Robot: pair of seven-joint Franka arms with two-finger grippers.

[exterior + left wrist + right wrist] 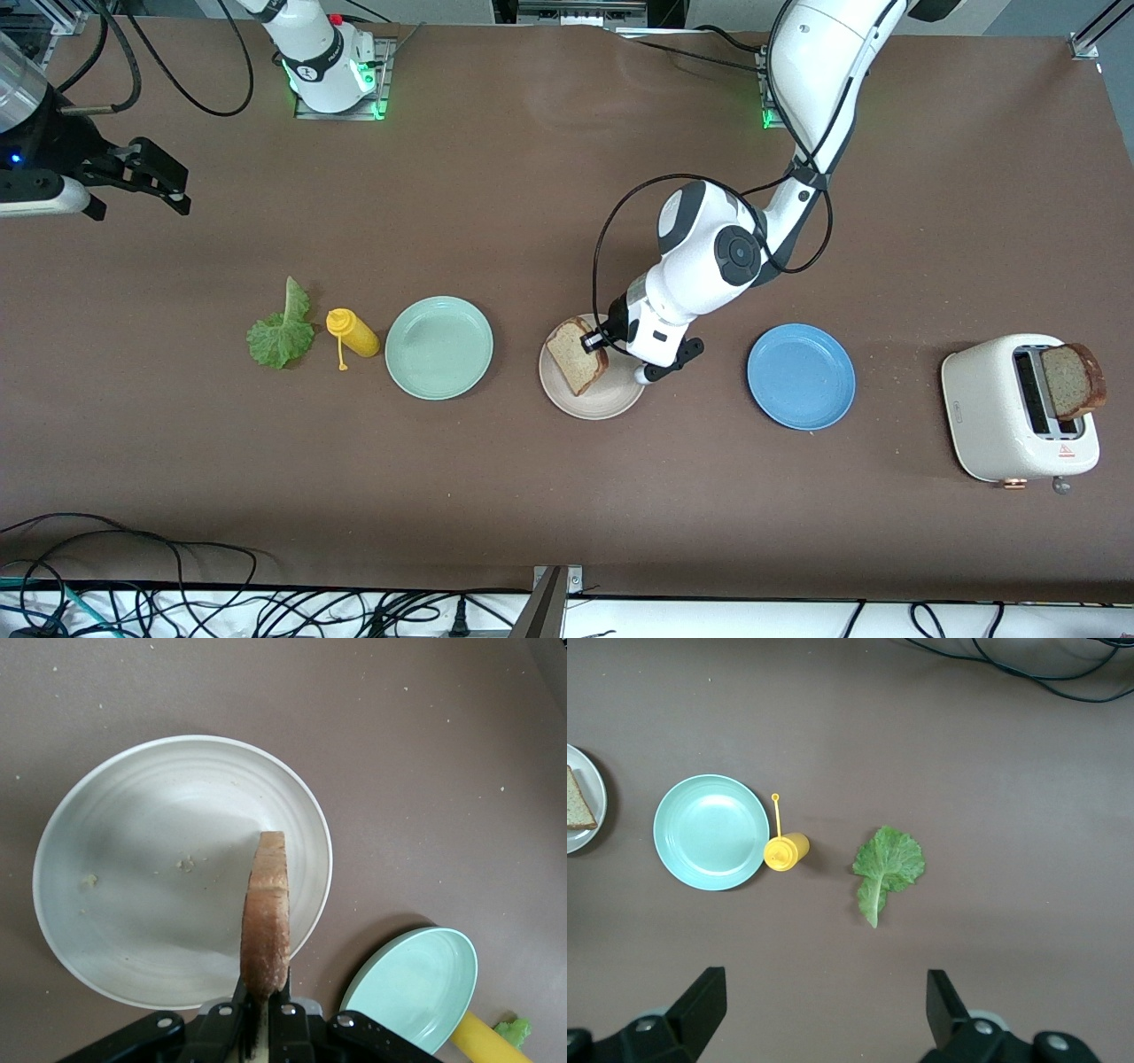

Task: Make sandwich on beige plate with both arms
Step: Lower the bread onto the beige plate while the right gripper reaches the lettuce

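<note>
Step in hand: first bread slice [577,355] going onto beige plate [611,403]. Left end effector [595,342] clamped on the slice's crust, slice tilted over the plate. Next: lower, release flat. Right end effector [142,182] spread wide, empty, waiting; lettuce [281,333] lies on tabletop near mustard bottle [353,332].

A mint-green plate [438,346] was set on the brown table [532,496], with a yellow squeeze bottle [352,332] laid on its side just beside it. A blue plate [801,376] was placed nearer the white toaster [992,416] at the left arm's end.
</note>
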